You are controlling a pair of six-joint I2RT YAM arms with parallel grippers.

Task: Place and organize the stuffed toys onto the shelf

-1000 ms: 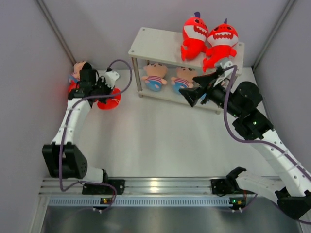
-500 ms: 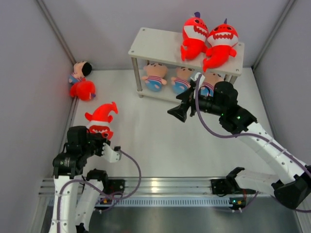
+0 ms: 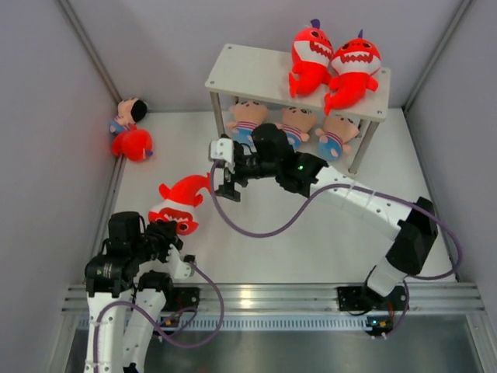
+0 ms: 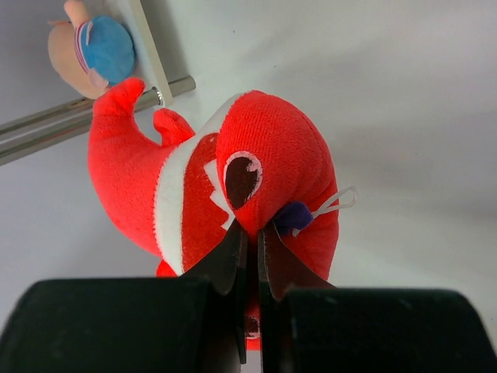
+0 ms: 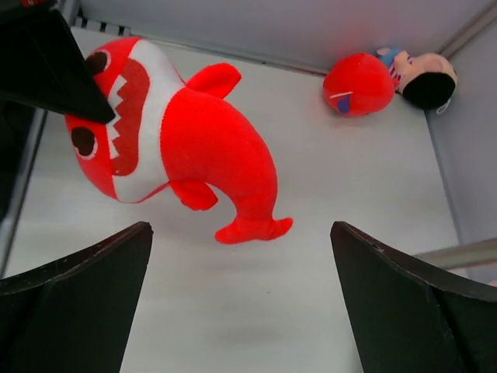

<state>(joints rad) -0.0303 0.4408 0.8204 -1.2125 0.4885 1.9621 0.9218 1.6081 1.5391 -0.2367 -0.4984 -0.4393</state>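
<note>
My left gripper (image 4: 252,233) is shut on the head of a red shark (image 4: 264,179), holding it off the table at the front left (image 3: 180,206). My right gripper (image 3: 220,171) reaches left from the shelf and stands open just right of the shark's tail. In the right wrist view the held shark (image 5: 194,148) hangs ahead of the wide-apart jaws (image 5: 240,233), and nothing is between them. The shelf (image 3: 248,70) carries two red sharks (image 3: 311,54) (image 3: 353,66) on top and three dolls (image 3: 248,116) (image 3: 297,123) (image 3: 335,132) on the lower tier.
A doll (image 3: 128,113) and another red shark (image 3: 133,144) lie by the left wall, also showing as the doll (image 5: 423,74) and shark (image 5: 357,81) in the right wrist view. A silver shelf leg (image 4: 93,116) shows past the held shark. Enclosure walls stand close on both sides.
The left arm lifted a red shark away from the left wall to the front left. The right arm swung from the shelf's lower tier leftward to the shark and opened wider.
</note>
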